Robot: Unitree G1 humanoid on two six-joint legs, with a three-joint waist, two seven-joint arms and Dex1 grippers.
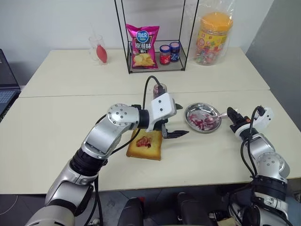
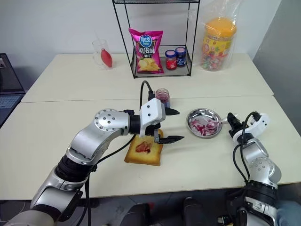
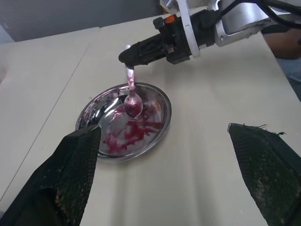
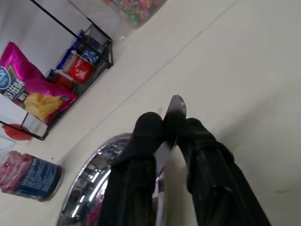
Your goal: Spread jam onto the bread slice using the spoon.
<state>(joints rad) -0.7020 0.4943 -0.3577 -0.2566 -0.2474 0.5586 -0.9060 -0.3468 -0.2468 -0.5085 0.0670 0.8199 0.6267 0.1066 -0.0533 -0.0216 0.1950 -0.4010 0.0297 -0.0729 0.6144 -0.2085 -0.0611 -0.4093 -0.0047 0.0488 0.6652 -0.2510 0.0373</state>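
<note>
Right gripper (image 3: 128, 57), two black fingers on the arm at the table's right edge, was pinched on the thin handle of the small shiny silver spoon (image 3: 132, 96), whose bowl rested in the round, shallow steel dish (image 3: 160, 127) smeared with glossy dark red jam (image 3: 132, 132). Whether the pinch was loosening could not be told. Left gripper (image 1: 172, 121) hung with its jaws spread wide and empty well above the table, to the right of the thick golden-brown toast slice (image 1: 146, 145), which lay on the cream table (image 1: 66, 108) near its front edge and already carried a red smear in the middle. Setting the spoon down seemed the step in hand: the bowl was best left inside the dish so no jam reached the table, the fingers parting only once the handle leaned on the rim.

Readable writing was scarce. A pink crisp bag (image 1: 142, 46) in the black wire rack bore the Chinese characters 原滋味; labels on the small red-lidded and blue-lidded jars and the big yellow-lidded sweet tub could not be read.
</note>
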